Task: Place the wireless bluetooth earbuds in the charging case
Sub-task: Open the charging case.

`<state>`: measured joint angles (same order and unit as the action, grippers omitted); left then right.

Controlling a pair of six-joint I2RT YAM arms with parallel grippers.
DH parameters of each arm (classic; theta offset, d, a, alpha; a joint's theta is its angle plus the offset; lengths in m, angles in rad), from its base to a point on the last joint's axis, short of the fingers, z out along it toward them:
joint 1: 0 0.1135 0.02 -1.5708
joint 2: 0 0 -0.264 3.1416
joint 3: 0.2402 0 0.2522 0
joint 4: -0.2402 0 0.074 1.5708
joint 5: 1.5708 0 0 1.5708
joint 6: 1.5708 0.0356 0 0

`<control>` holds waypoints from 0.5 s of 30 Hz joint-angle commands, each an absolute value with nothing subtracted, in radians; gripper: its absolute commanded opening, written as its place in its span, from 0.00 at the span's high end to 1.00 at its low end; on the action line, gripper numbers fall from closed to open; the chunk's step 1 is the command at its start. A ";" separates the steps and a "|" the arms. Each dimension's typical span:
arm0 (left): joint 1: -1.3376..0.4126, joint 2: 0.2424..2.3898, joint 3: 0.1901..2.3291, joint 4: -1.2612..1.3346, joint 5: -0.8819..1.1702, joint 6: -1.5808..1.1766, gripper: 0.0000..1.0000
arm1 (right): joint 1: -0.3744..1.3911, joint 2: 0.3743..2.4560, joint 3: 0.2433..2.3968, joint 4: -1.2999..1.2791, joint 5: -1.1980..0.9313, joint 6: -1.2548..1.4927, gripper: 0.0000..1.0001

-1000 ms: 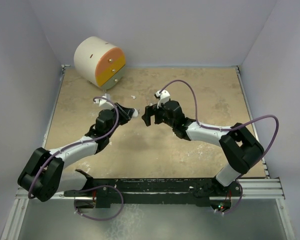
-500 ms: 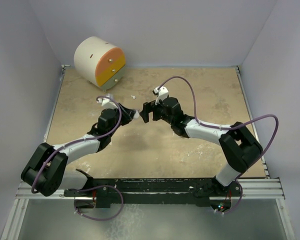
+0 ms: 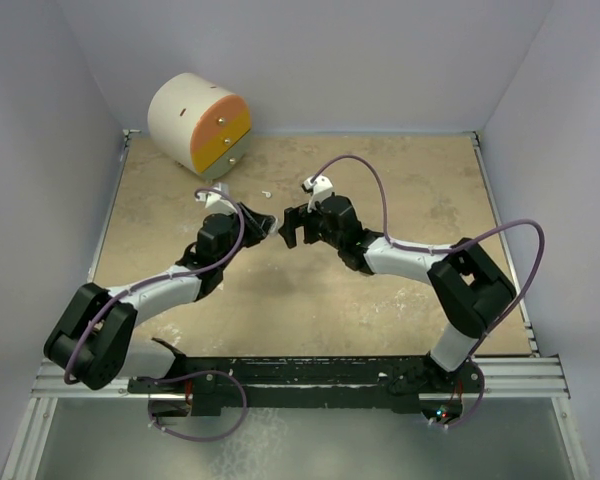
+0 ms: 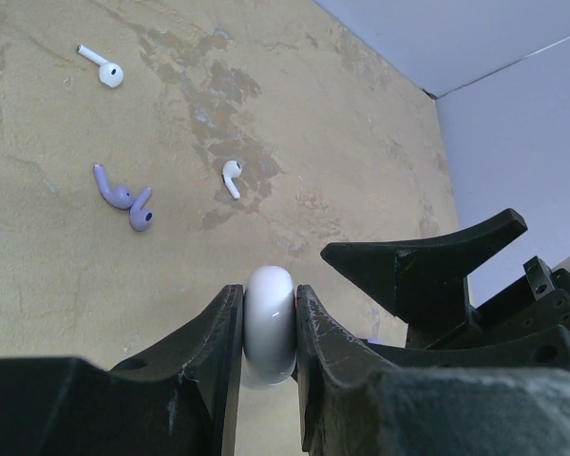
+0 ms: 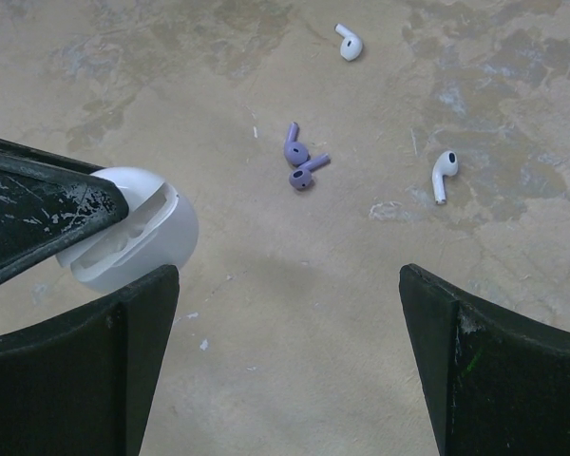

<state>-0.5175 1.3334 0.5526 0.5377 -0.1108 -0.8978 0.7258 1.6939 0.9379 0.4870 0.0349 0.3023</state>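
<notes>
Both arms edged inward, nearly meeting mid-bench: left hand (image 3: 265,226) clamps the glossy white rounded charging case (image 5: 138,237); right hand (image 5: 285,285) gapes wide, empty, beside it. Loose on the tan bench (image 5: 294,399): white stemmed earbuds (image 5: 444,173) and small purple earbuds (image 5: 299,163). Likely lid-opening next: catch the seam gently, left holding firm.

Table (image 3: 400,300), mottled beige. Holds: purple earbuds (image 5: 298,161), a touching pair. Right wrist view: white earbud (image 5: 350,44) at their 1 o'clock, second white earbud (image 5: 444,171) at 3 o'clock. Top view: drum (image 3: 195,122) at 11 o'clock.
</notes>
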 commanded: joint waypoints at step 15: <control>-0.528 1.363 0.559 0.711 -0.036 -0.966 1.00 | 0.729 1.697 0.994 0.526 0.013 0.293 0.00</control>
